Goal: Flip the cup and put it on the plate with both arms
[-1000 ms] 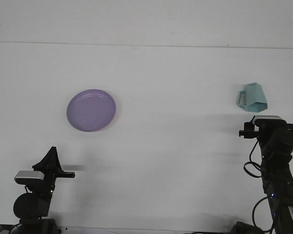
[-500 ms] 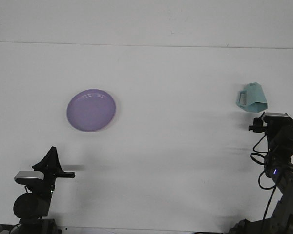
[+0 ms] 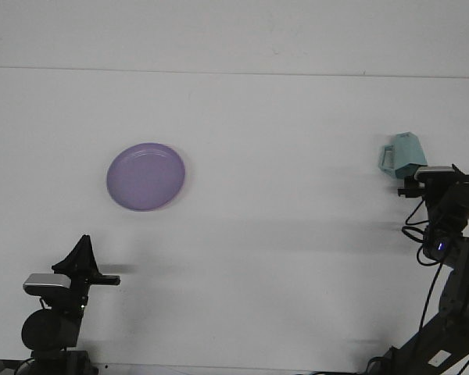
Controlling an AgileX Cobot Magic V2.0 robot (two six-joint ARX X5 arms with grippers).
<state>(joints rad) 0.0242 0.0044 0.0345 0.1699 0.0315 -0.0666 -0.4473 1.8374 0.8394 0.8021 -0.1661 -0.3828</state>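
The right gripper [image 3: 424, 173] hangs just at the near edge of the cup [image 3: 401, 155], its wrist camera and body covering the cup's lower rim from the front view. Its jaws are spread wide open. The left gripper [image 3: 83, 254] sits low at the near edge of the table [image 3: 281, 250], well apart from the cup and on the near side of the plate [image 3: 146, 176]; its dark fingers read as a single pointed shape, and they are closed.

The cup is pale teal, with a faceted body and a handle on its left side. It appears to lie mouth-down or tipped, though its exact pose is hard to read. It rests far to the right of the purple plate, with bare table between them.

The step in hand looks like the approach to the first grasp: the right arm is closing on the cup and nothing is lifted. The next move calls for the right jaws to straddle the cup's wall or handle and close firmly enough to lift it, so it can be turned upright and passed toward the left arm, which stands nearer the plate.
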